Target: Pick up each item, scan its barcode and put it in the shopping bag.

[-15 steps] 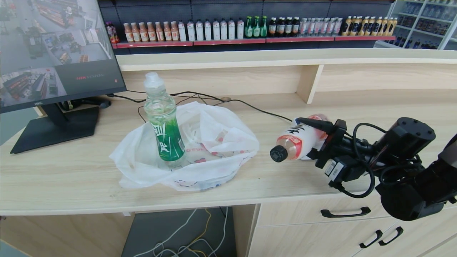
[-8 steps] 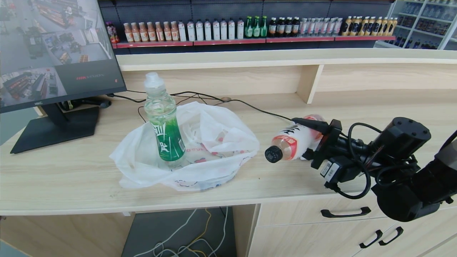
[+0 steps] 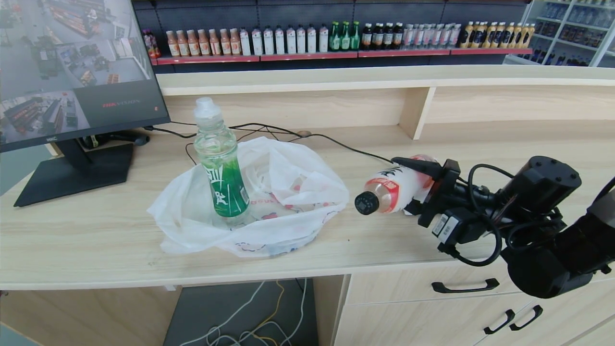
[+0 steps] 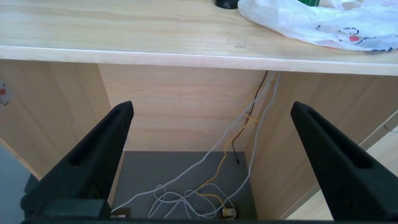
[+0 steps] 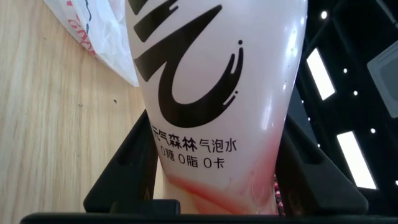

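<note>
1. Across the middle and lower head view, we see the wooden counter (image 3: 96,240), with drawers (image 3: 461,288) under its right part.
2. At the upper left, a monitor (image 3: 72,62) stands on the counter on a black base, its screen lit.
3. Along the top edge, a shelf (image 3: 336,55) behind the counter carries a row of upright bottles.
4. Left of centre, the white shopping bag (image 3: 288,192) lies open and crumpled on the counter.
5. At centre right, our right gripper (image 3: 414,188) comes in from the lower right corner. Its fingers are clamped on the pink-and-white bottle (image 3: 391,190), one above the body and one below.
6. In the left wrist view, our left gripper (image 4: 214,155) faces the recess under the counter's front edge. Its fingers are spread wide with nothing between them.
7. A green bottle (image 3: 221,168) stands upright inside the bag, toward its left side, with a white cap on.
8. The pink-and-white bottle is held sideways over the counter, its black cap pointing at the bag, just beside the bag's right rim. It does not touch the counter.
9. Black cables (image 3: 269,129) trail over the counter behind the bag.
</note>
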`<state>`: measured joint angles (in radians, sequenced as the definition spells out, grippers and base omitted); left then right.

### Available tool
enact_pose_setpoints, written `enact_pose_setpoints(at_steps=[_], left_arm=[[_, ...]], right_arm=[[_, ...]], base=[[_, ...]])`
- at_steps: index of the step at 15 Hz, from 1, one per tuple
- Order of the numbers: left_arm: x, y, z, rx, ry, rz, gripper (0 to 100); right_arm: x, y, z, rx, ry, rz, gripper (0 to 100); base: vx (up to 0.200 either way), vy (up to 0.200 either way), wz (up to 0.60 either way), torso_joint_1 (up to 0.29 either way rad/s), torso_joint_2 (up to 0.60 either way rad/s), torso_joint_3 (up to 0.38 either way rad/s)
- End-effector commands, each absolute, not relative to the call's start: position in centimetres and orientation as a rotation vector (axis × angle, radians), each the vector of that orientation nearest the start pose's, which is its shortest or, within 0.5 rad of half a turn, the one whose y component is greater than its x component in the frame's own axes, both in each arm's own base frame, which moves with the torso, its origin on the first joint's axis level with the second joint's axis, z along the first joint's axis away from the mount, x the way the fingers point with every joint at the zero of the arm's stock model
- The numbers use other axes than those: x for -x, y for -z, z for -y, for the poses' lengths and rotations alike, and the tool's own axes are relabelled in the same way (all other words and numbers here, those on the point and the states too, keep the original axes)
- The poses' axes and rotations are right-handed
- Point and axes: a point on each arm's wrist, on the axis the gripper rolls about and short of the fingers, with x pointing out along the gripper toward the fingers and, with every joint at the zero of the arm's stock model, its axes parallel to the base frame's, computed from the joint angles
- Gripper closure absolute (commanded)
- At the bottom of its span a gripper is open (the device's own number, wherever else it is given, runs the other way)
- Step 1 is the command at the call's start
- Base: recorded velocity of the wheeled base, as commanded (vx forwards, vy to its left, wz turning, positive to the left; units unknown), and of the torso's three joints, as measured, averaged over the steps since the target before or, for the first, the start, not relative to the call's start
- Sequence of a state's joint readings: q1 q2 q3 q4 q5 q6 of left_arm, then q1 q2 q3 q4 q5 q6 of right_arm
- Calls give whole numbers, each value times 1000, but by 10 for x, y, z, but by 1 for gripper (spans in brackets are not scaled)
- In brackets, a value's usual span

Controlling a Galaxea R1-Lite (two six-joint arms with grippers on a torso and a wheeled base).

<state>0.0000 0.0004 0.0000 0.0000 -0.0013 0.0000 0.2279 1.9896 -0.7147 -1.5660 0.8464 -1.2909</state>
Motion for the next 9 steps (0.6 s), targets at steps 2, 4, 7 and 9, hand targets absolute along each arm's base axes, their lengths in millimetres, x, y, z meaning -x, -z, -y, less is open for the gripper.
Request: enact_pose_setpoints(at_steps=[2, 4, 7, 9], left_arm=[[23, -75, 0, 0, 2, 0, 0], [23, -75, 0, 0, 0, 0, 0], [23, -75, 0, 0, 0, 0, 0], [23, -75, 0, 0, 0, 0, 0]], right_arm=[[-320, -170, -92, 1232, -705, 975, 100], [-315, -179, -91, 1218, -698, 987, 100], [-310, -187, -90, 1201, -694, 994, 100], [-307, -191, -90, 1168, -702, 990, 100]], base=[[0, 0, 0, 0, 0, 0], [0, 0, 0, 0, 0, 0], [0, 0, 0, 0, 0, 0], [0, 0, 0, 0, 0, 0]])
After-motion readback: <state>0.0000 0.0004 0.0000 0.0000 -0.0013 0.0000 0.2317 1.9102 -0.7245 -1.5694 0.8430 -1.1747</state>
